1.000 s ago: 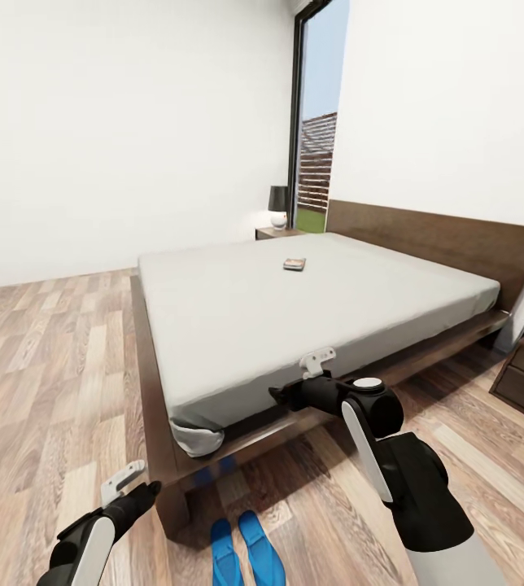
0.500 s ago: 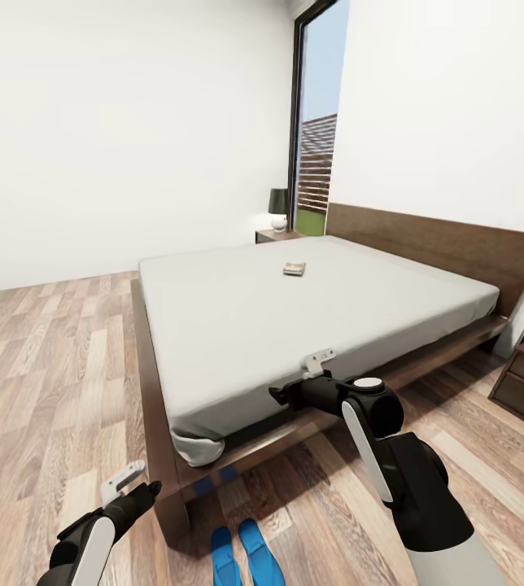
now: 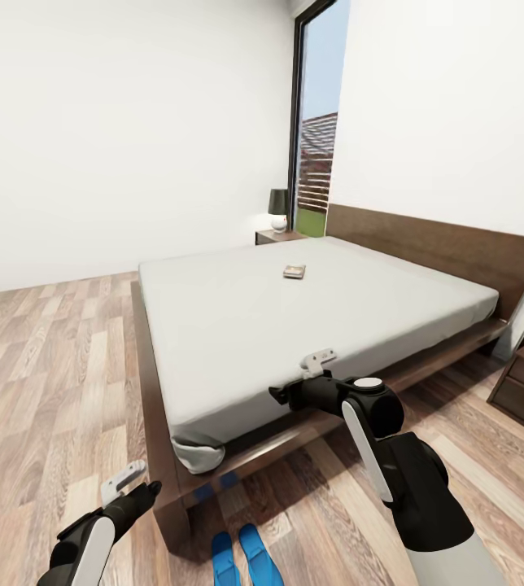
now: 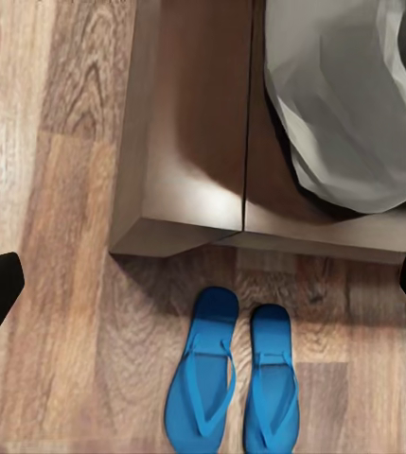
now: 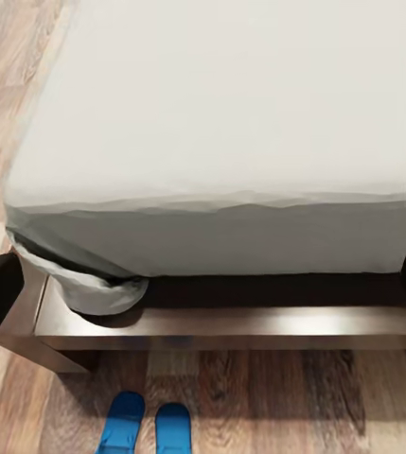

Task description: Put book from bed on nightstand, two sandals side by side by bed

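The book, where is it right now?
In the head view the book lies on the bed, toward the headboard.

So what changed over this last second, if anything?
Mostly the camera: the whole view drifted, so the sandals sit lower in the head view and the bed a little lower. The book lies on the mattress as before, the sandals remain side by side, and both arms keep their pose, holding nothing.
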`<state>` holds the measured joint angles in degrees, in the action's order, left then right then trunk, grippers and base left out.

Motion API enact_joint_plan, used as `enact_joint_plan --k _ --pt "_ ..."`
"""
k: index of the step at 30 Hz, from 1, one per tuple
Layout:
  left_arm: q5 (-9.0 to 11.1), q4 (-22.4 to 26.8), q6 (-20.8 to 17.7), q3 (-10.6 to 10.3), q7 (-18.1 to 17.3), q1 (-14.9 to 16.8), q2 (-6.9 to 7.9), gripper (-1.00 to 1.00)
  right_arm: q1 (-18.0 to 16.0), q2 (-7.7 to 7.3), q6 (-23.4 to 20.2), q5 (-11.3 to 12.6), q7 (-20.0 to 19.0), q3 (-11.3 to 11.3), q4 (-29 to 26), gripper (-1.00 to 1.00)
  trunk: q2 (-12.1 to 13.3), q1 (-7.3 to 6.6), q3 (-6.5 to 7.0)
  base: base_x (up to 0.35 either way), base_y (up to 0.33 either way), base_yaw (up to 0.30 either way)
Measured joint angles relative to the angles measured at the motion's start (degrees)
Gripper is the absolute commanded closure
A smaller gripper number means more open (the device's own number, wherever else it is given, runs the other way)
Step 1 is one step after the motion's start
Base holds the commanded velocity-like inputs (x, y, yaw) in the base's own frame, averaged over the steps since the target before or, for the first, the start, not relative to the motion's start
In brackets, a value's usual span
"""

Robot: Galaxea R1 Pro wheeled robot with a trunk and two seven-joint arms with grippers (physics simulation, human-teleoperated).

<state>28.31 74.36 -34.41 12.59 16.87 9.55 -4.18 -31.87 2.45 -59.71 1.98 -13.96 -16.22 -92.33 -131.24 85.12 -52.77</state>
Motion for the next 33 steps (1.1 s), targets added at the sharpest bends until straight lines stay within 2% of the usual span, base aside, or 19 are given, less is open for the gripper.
enact_joint_plan --k 3,8,25,33 --pt "-0.01 0.0 0.0 0.01 0.02 0.0 0.0 -1.0 -0.02 0.0 0.32 -0.04 0.03 -0.05 -0.02 -1.0 1.2 -0.66 0.52 0.0 0.0 -0.003" --pt "-0.01 0.64 0.0 -0.25 0.04 0.01 -0.07 -1.0 -0.04 -0.01 -0.02 -0.04 0.0 0.27 -0.02 -1.0 1.22 -0.67 0.52 0.0 0.0 -0.186" --pt "-0.02 0.86 0.05 -0.56 0.0 0.01 -0.09 -1.0 -0.06 0.07 -0.03 -0.04 0.0 2.15 -0.02 -1.0 1.22 -0.67 0.52 0.0 0.0 -0.256" --pt "-0.02 0.83 0.01 -0.5 0.0 0.01 -0.09 -1.0 -0.06 0.12 -0.03 -0.04 0.0 2.31 -0.02 -1.0 1.22 -0.67 0.52 0.0 0.0 -0.266"
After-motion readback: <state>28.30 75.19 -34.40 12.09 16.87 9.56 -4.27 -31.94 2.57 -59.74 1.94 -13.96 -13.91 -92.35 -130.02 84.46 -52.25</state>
